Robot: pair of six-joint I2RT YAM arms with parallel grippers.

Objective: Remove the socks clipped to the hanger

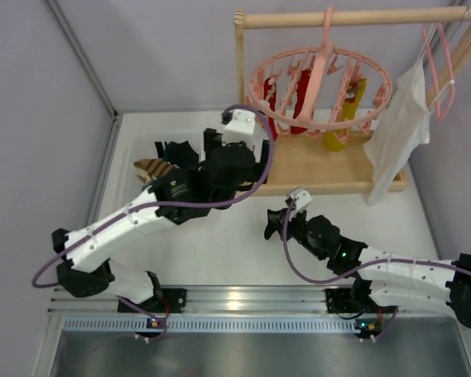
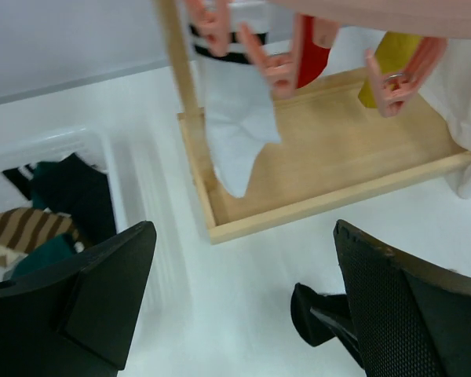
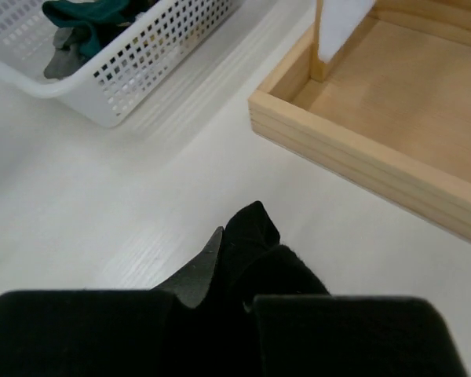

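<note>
Left hand (image 2: 243,314) spread, empty; right hand (image 3: 247,232) looks pressed together. Beyond, the pink hanger (image 1: 318,78) hangs from the rail (image 1: 361,16) — white, red and yellow socks (image 2: 235,118) clipped on. Wrist views crop its ring.

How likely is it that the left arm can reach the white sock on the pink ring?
Probably yes: the left gripper is open and faces the white sock with only open space between; the wooden post stands just beside it.

Hanger (image 1: 318,78) hangs from the rod (image 1: 353,16), above the rack base (image 1: 322,165); basket (image 1: 141,145) (socks (image 1: 153,167) inside) sits on the surface (image 1: 220,251) left of that base; garment (image 1: 396,133) hangs rightmost.
</note>
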